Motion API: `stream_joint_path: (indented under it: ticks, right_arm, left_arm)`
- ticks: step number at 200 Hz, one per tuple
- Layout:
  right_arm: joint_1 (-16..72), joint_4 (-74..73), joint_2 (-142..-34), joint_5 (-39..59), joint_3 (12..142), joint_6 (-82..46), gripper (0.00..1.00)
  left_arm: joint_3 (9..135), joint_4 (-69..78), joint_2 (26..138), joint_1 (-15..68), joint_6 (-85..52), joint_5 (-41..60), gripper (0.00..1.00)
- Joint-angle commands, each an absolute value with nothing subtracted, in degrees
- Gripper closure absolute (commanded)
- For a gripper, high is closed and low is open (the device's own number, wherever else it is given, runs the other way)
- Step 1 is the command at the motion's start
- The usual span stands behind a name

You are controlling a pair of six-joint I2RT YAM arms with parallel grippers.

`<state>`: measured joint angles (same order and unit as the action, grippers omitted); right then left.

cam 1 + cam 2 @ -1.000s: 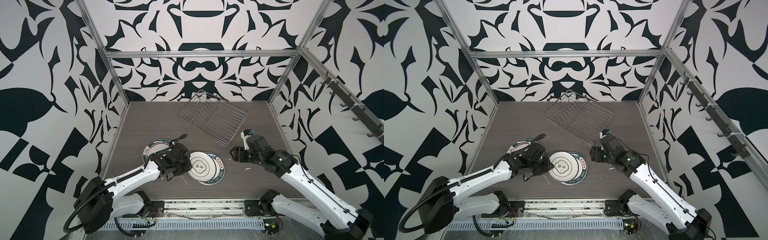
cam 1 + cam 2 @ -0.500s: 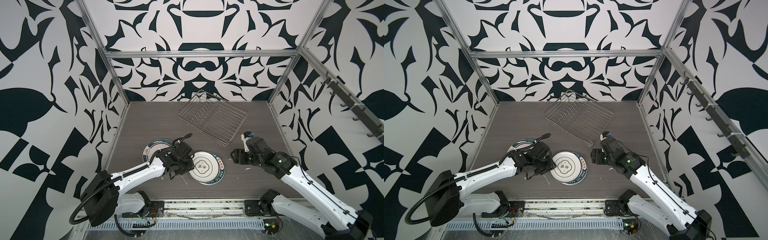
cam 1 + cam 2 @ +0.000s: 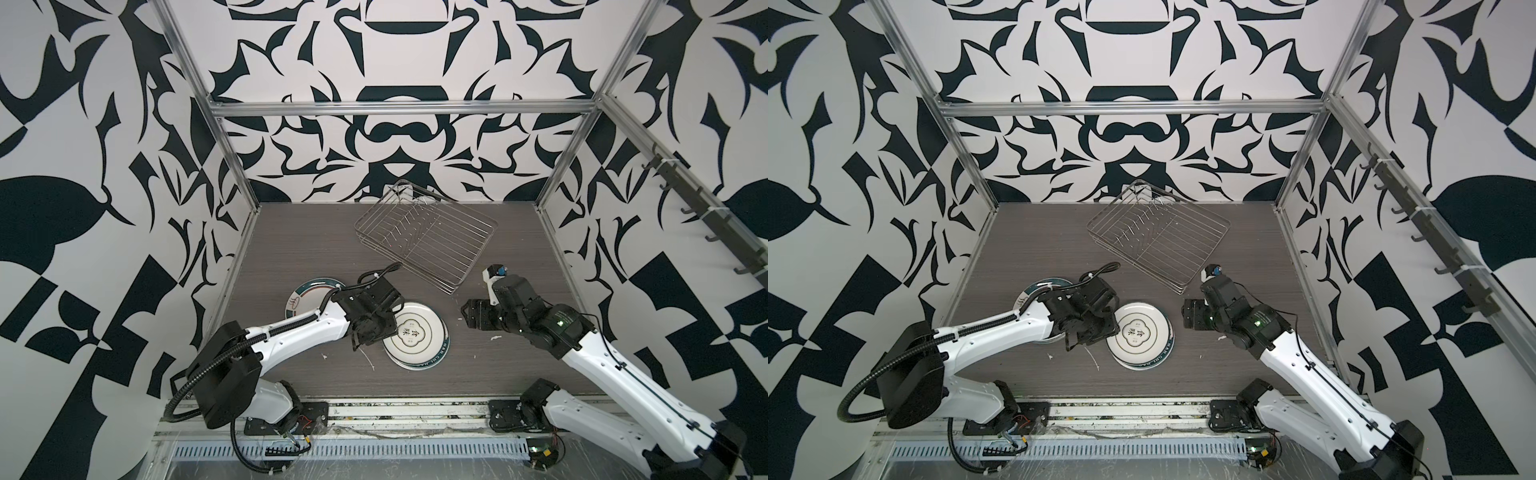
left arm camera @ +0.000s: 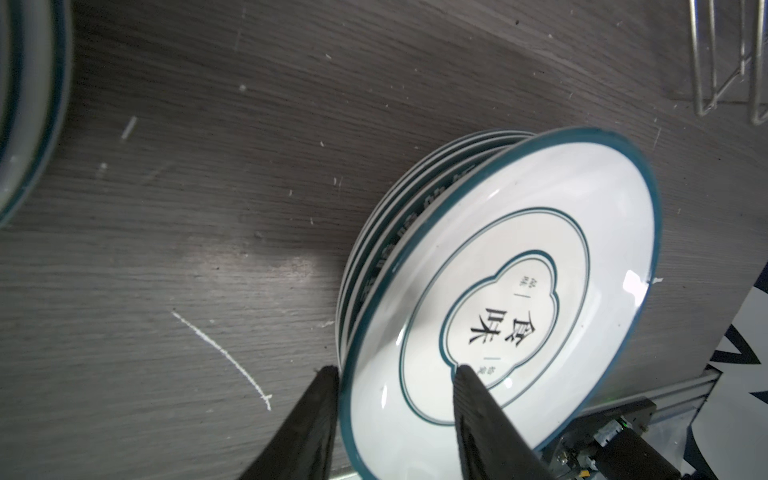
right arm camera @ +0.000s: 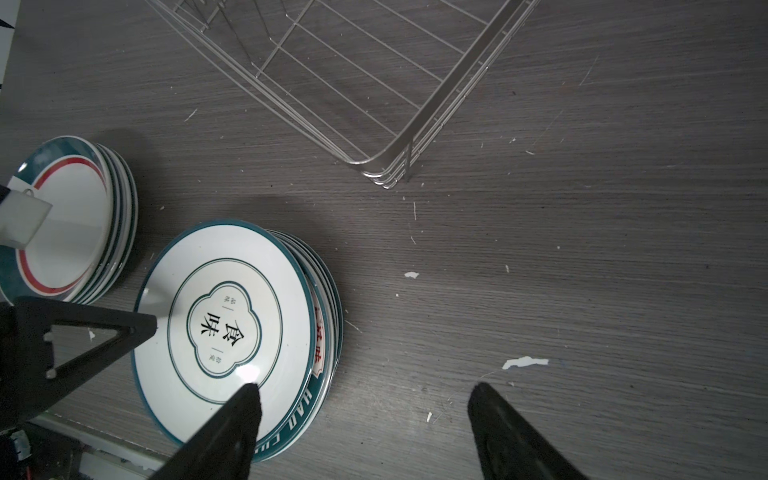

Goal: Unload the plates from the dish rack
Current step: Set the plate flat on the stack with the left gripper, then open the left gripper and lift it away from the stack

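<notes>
The silver wire dish rack [image 3: 428, 241] [image 3: 1158, 237] stands at the back with no plates in it. Its corner also shows in the right wrist view [image 5: 374, 104]. Plates lie in two stacks on the table. On the middle stack [image 3: 415, 336] [image 3: 1140, 336] the top plate [image 4: 519, 291] [image 5: 224, 328], printed with black characters, sits shifted off the ones below. My left gripper [image 3: 388, 330] [image 4: 395, 370] is open and straddles that plate's rim. One finger is against the outer edge, the other over the inside. My right gripper [image 3: 467, 313] [image 5: 363, 386] hangs open over bare table beside this stack.
A second stack of plates [image 3: 309, 293] [image 5: 70, 232] with teal and red rings lies to the left, partly under my left arm. Patterned walls and metal frame posts close in the table. White flecks [image 5: 523, 362] dot the dark wood surface.
My left gripper has carried the character plate a little to the right, further onto the middle stack, and its jaws have widened. The right gripper has opened slightly and hardly moved.
</notes>
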<state>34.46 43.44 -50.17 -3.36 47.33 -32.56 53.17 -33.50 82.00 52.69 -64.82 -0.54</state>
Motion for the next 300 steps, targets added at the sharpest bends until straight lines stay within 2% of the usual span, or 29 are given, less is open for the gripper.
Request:
stream_joint_path:
  ticks: [1, 35, 65, 97, 174, 206, 262, 300]
  right_arm:
    - [34.1, 44.3, -49.5, -4.9, 47.2, -31.7, 0.15]
    - [34.1, 44.5, -49.3, -5.1, 47.0, -31.3, 0.04]
    - [33.9, 44.5, -49.2, -5.2, 46.7, -31.1, 0.01]
    - [33.7, 44.7, -48.9, -5.3, 46.3, -30.9, 0.01]
    - [33.2, 44.9, -48.8, -5.2, 45.7, -31.0, 0.01]
    - [32.9, 45.1, -48.5, -4.9, 45.3, -30.9, 0.01]
    - [32.7, 43.6, -47.7, -7.1, 45.4, -30.9, 0.01]
    - [32.7, 44.4, -44.1, -18.2, 47.4, -31.5, 0.01]
  left_arm:
    - [55.1, -36.6, 83.3, 53.1, -64.4, -1.9, 0.5]
    - [56.7, -37.1, 85.2, 53.4, -63.8, -1.9, 0.49]
    - [57.4, -37.2, 86.3, 53.7, -63.6, -1.7, 0.48]
    - [57.9, -37.9, 86.3, 54.1, -63.4, -3.0, 0.46]
    - [61.4, -39.6, 90.7, 54.8, -62.1, -3.2, 0.31]
    - [62.3, -40.6, 91.5, 55.0, -61.8, -3.4, 0.3]
    - [63.1, -48.3, 84.8, 55.1, -61.7, -12.2, 0.27]
    - [63.9, -52.5, 75.0, 54.7, -57.4, -25.9, 0.19]
